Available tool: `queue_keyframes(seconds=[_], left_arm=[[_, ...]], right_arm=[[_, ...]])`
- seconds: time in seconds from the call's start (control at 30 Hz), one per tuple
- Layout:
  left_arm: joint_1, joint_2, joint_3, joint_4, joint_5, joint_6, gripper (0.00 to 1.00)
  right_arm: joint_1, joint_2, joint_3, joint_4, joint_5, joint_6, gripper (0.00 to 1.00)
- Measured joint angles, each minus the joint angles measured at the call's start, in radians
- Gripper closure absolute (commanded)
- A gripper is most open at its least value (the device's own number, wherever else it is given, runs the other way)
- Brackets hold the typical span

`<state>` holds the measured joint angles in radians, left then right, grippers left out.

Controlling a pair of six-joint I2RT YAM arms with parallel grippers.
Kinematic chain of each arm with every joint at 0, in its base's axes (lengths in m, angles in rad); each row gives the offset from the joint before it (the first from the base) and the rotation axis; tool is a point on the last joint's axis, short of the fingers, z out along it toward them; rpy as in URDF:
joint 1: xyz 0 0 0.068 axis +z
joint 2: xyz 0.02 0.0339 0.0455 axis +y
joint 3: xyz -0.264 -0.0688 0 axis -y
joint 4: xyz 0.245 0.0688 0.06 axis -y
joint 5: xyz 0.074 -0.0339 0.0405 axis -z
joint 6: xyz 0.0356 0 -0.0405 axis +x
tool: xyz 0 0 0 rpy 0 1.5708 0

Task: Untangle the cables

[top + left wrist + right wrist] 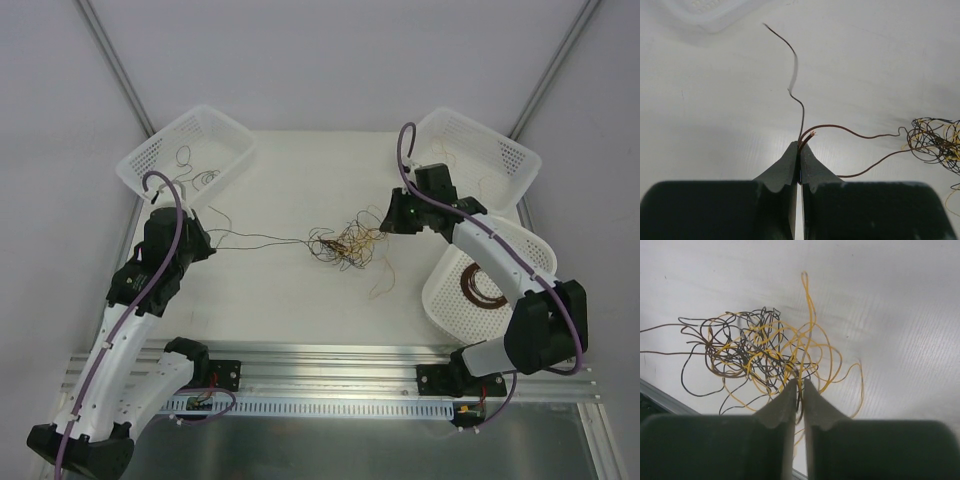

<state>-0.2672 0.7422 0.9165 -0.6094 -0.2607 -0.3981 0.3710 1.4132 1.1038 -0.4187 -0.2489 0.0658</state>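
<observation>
1. Cables (345, 245) are seen as a loose tangle of yellow-tan, brown and black strands on the white worktop (290, 300), near the middle of the top view.
2. Two thin brown strands are drawn out of the tangle to the left. Their long axis lies almost level across the frame, ending at the left pincer (205, 240).
3. In the left wrist view the left pincer (800, 147) is pressed closed on a brown strand. The strand's free end is pointed toward the upper left of the frame, and two runs curve away to the tangle (935, 145) at the right edge.
4. In the top view the right pincer (385, 222) is placed at the upper right edge of the tangle.
5. In the right wrist view the right pincer (797, 385) is narrowed to a slit, with yellow strands of the cables (760, 350) gripped between the tips. One yellow loop is stretched upward, and the brown strands leave by the left edge.
6. A few loose strands are seen in the white basket (140, 165) at upper left, and one curl lies on the worktop just lower right of the tangle.
7. A dark ring coil (483, 290) is seen in the basket (440, 290) at right, partly covered by the right arm.
</observation>
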Motion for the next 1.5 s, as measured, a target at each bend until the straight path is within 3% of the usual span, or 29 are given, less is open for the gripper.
queue_keyframes(seconds=[0.07, 0.17, 0.27, 0.63, 1.1, 1.3, 1.4, 1.43, 1.5], left_arm=[[0.000, -0.002, -0.001, -0.002, 0.012, 0.009, 1.00], [0.000, -0.006, -0.001, 0.000, 0.069, 0.032, 1.00], [0.000, 0.001, -0.001, 0.009, 0.159, 0.047, 1.00], [0.000, 0.009, -0.079, 0.128, 0.487, 0.049, 1.00], [0.000, -0.012, -0.117, 0.232, 0.686, 0.027, 1.00], [0.000, -0.024, -0.119, 0.247, 0.716, 0.016, 1.00], [0.000, -0.034, -0.119, 0.254, 0.724, 0.016, 1.00], [0.000, -0.037, -0.122, 0.257, 0.724, 0.016, 1.00], [0.000, -0.045, -0.132, 0.262, 0.723, 0.015, 1.00]], right_arm=[[0.000, 0.017, 0.036, -0.010, -0.003, -0.005, 0.63], [0.016, 0.032, 0.095, -0.022, -0.001, -0.030, 0.46], [0.067, 0.032, 0.147, -0.043, 0.010, -0.073, 0.38], [0.346, 0.015, 0.200, 0.000, -0.082, -0.199, 0.32], [0.497, 0.217, 0.245, 0.230, -0.225, -0.174, 0.32], [0.525, 0.301, 0.285, 0.283, -0.247, -0.157, 0.46], [0.523, 0.328, 0.292, 0.294, -0.249, -0.157, 0.69], [0.523, 0.332, 0.296, 0.292, -0.249, -0.160, 0.87], [0.521, 0.335, 0.310, 0.284, -0.251, -0.167, 0.99]])
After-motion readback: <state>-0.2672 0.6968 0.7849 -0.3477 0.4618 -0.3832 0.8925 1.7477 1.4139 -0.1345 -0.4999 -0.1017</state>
